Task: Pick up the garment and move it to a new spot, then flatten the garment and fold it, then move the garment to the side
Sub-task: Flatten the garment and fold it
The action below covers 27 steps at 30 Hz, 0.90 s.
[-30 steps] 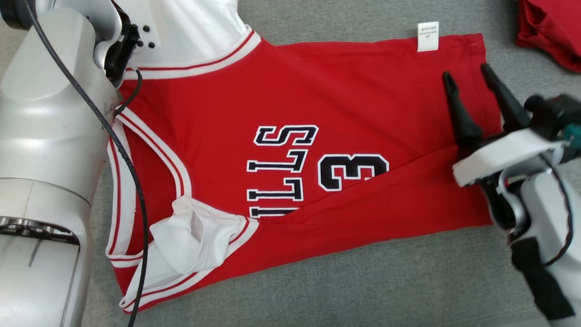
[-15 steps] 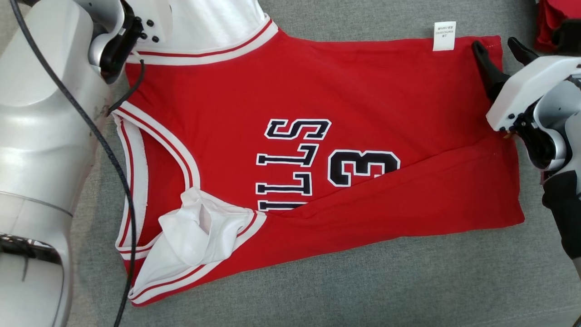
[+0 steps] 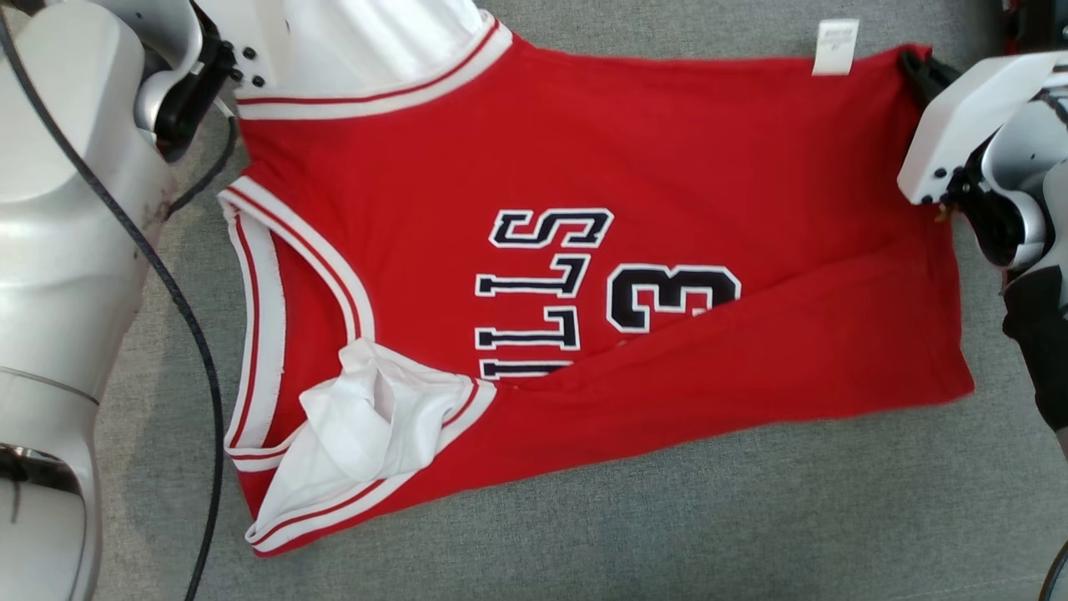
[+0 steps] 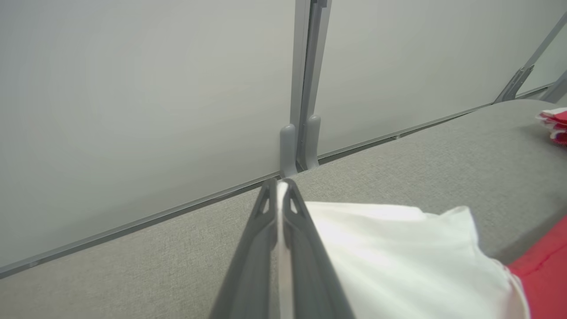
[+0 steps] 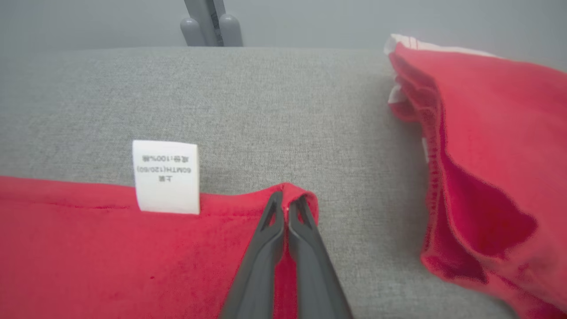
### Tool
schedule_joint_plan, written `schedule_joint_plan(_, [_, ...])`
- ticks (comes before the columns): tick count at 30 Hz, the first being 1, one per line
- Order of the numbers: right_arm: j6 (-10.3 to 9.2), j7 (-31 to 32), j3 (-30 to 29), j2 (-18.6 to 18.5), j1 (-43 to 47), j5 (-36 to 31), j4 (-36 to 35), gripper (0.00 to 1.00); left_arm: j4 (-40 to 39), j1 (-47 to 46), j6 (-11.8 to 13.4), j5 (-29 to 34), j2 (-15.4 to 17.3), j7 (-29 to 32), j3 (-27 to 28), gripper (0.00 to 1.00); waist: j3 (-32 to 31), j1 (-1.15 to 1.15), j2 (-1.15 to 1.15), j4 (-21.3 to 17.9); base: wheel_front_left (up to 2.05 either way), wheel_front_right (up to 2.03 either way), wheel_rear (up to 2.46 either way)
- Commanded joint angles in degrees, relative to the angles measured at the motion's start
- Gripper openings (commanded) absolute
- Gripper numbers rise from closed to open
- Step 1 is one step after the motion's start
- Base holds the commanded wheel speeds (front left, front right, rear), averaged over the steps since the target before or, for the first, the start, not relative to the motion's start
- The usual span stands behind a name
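Observation:
A red garment (image 3: 584,159) with white trim and dark lettering lies spread on the grey cloth surface (image 3: 667,534). Its lower edge is folded over the lettering, and a white sleeve (image 3: 367,426) is bunched at the lower left. My left gripper (image 4: 279,184) is shut on the white fabric (image 4: 398,252) at the garment's far left end. My right gripper (image 5: 287,197) is shut on the red hem corner (image 5: 305,195), just right of the white label (image 5: 167,176). In the head view that corner sits at the far right by the label (image 3: 836,46), and my right gripper (image 3: 918,67) is mostly hidden under its white wrist.
Another red garment (image 5: 487,155) is heaped just right of my right gripper. A pale wall with a grey post (image 4: 303,110) borders the far edge of the surface. A black cable (image 3: 196,334) hangs along my left arm.
My right gripper moved down to the garment's far right hem corner and closed on it. The left gripper stayed shut on the white fabric. The head camera shifted slightly.

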Motion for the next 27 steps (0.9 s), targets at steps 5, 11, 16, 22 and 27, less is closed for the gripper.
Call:
schedule_joint_plan(5, [-0.01,-6.5,-1.5,0.7,-3.6,-2.1,0.8,0.00,0.1,-2.4,0.2,1.0,1.6,-5.5,0.4,0.00,-0.5,0.00,0.00,0.3,0.00,0.00,0.00])
schedule_joint_plan(11, [-0.01,-11.8,-1.7,1.9,-6.2,-0.2,3.2,0.00,0.6,-3.8,0.4,1.6,1.6,-12.5,0.9,0.00,-1.1,0.00,0.00,1.2,0.00,0.00,0.00])
schedule_joint_plan(16, [-0.01,-10.7,2.2,-1.0,-3.6,4.8,3.0,0.00,-0.2,0.0,0.0,-1.1,1.2,-14.7,0.3,0.00,-2.5,0.00,0.00,3.0,0.00,0.00,0.00])
schedule_joint_plan(22, [-0.01,-11.4,4.9,-4.2,0.8,8.8,0.7,0.00,-6.6,6.7,0.0,-5.8,3.1,-15.9,-0.6,0.00,-4.6,0.00,0.00,4.0,0.00,0.00,0.00])
schedule_joint_plan(27, [-0.01,-11.3,7.2,-7.3,5.6,12.3,-2.1,0.00,-16.6,16.0,0.0,-10.7,6.4,-16.0,-0.3,0.00,-6.4,0.00,0.00,5.4,0.00,0.00,0.00])
